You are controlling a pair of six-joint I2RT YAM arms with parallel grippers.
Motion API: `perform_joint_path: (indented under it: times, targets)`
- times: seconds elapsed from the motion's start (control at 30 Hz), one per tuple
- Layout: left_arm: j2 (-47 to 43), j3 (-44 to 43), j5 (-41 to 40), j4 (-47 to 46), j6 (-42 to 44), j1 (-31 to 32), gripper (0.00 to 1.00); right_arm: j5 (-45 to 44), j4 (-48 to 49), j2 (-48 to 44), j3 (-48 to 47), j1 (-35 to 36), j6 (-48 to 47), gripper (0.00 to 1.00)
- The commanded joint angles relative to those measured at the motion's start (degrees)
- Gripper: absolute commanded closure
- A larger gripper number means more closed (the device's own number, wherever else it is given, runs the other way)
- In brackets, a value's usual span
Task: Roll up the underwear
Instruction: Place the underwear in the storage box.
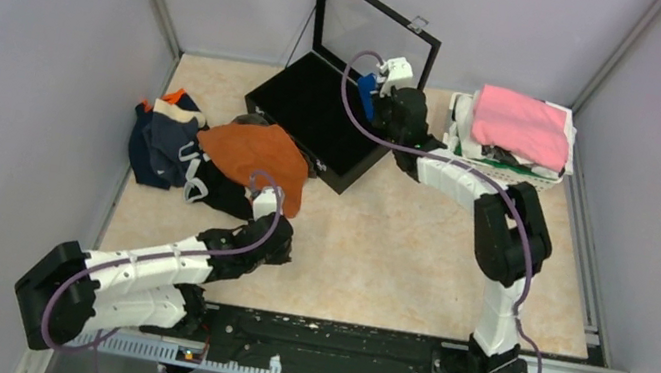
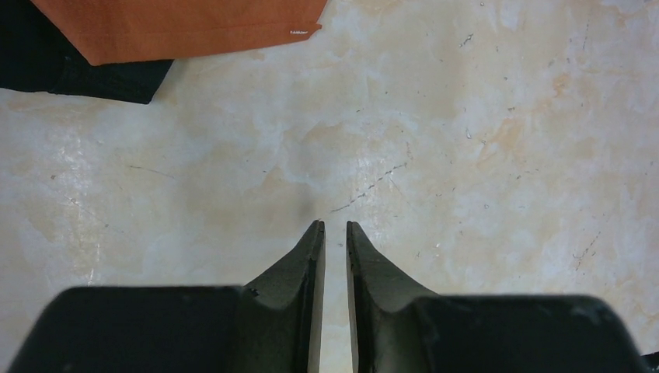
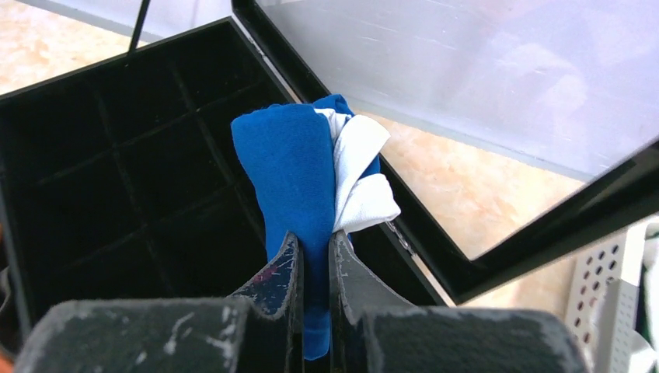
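While the right gripper (image 3: 315, 241) was clamped on the soft, royal blue underwear roll (image 3: 299, 179) over the black divided box (image 3: 116, 194), the left gripper (image 2: 336, 229) hung slightly parted, empty, near the limp rust-orange pair (image 2: 179, 27), probably best pinched at an edge.

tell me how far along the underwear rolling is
Done: one blue pair looks rolled. In hand: the right gripper is shut on it at the open black divided box, whose visible compartments look empty. To do: the orange pair and darker ones lie loose in a pile; the left gripper holds nothing.
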State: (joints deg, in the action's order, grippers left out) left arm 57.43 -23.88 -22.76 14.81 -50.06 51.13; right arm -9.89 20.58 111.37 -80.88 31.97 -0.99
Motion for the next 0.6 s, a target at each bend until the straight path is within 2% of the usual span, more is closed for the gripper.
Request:
perform_joint_path:
  times: [0.0,0.27,0.57]
  targets:
    - [1.2,-0.2,0.2,-2.7,-0.3,-0.2,0.78,-2.6,3.2,4.7,-7.4,-0.6,2.1,1.0]
    - [1.6,-1.1,-0.6,-1.4,0.5,-0.2,0.78,-3.4,3.2,13.8,-16.8,-0.6,2.3,1.0]
    - [0.6,-1.3,-1.4,0.2,0.8,-0.4,0.78,-4.1,2.2,20.1,-21.8,-0.6,6.4,1.0]
